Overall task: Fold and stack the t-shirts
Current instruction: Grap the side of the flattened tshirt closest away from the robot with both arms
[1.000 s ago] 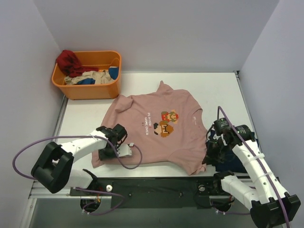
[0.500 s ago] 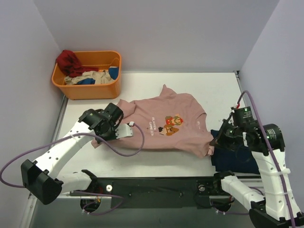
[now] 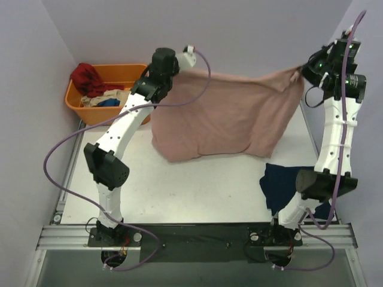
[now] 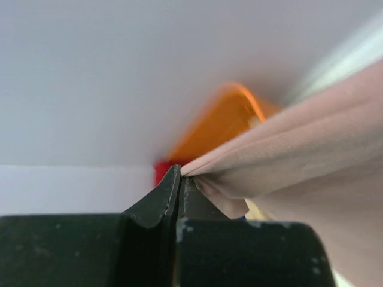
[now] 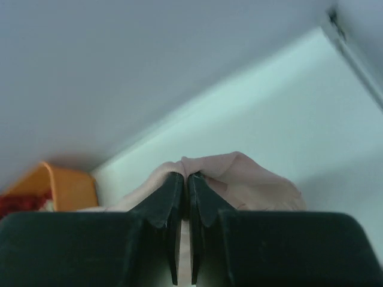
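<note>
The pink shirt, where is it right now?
In the top view the pink shirt hangs stretched above the far side of the table, pinched at its upper corners by the left end effector and right end effector, just right of the orange bin.

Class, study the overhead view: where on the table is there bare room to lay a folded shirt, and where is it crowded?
Bare table lies near centre, bordered by the hanging pink t-shirt, the navy t-shirt on the right and the front rail. Crowded: the near right corner with the navy t-shirt, and the far left corner with the orange bin.
</note>
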`<state>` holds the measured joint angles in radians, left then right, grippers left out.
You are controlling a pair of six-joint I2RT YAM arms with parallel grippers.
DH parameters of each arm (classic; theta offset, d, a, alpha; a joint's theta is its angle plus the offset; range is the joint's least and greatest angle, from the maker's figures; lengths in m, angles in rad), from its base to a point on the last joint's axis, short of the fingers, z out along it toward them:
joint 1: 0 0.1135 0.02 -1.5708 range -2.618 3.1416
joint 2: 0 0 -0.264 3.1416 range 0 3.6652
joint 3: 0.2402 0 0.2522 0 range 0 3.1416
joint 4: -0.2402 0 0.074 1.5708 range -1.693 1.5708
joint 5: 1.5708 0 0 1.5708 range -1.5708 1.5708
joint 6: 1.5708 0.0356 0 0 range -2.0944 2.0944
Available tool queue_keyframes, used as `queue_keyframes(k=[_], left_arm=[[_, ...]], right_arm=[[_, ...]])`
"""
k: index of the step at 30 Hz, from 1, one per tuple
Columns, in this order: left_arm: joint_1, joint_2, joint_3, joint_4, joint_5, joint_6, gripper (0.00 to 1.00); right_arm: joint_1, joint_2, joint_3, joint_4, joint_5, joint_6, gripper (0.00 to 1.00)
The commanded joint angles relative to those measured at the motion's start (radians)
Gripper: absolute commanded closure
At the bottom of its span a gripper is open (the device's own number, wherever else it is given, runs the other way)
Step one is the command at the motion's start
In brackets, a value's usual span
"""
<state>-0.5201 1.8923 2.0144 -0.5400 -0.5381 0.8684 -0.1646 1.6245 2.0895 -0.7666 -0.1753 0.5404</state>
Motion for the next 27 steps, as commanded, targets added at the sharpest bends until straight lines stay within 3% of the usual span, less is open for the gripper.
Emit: queue_keyframes(k=[1, 2, 4, 8, 12, 16, 19, 23, 26, 27], left_arm=[[0.014, 0.192, 0.546, 0.258, -0.066, 0.058, 1.00], [0.014, 0.268, 0.681, 0.296, -0.069, 0.075, 1.00], [0.015, 0.330, 0.756, 0.412, -0.076, 0.150, 1.00], [0.017, 0.295, 0.658, 0.595, -0.020, 0.236, 1.00], [0.019, 0.258, 0.571, 0.542, 0.001, 0.238, 1.00], [0.011, 0.162, 0.341, 0.444, 0.041, 0.230, 1.00], [-0.003, 0.049, 0.073, 0.410, 0.041, 0.267, 1.00], [-0.017, -0.113, -0.239, 0.255, 0.044, 0.267, 1.00], [-0.046, -0.235, -0.457, 0.138, 0.029, 0.262, 1.00], [-0.061, -0.248, -0.535, 0.033, 0.029, 0.247, 1.00]], right_arm=[[-0.090, 0.154, 0.406, 0.412, -0.027, 0.081, 1.00], [-0.111, 0.167, 0.465, 0.465, -0.045, 0.164, 1.00], [-0.194, 0.172, 0.443, 0.654, -0.101, 0.284, 1.00], [-0.320, 0.160, 0.442, 0.754, -0.139, 0.339, 1.00], [-0.383, 0.106, 0.327, 0.673, -0.268, 0.247, 1.00], [-0.385, -0.045, 0.100, 0.520, -0.303, 0.138, 1.00], [-0.355, -0.181, -0.139, 0.402, -0.268, 0.000, 1.00], [-0.259, -0.394, -0.379, 0.120, -0.095, -0.192, 1.00], [-0.138, -0.541, -0.599, -0.055, -0.009, -0.207, 1.00], [-0.101, -0.558, -0.652, -0.136, 0.009, -0.192, 1.00]])
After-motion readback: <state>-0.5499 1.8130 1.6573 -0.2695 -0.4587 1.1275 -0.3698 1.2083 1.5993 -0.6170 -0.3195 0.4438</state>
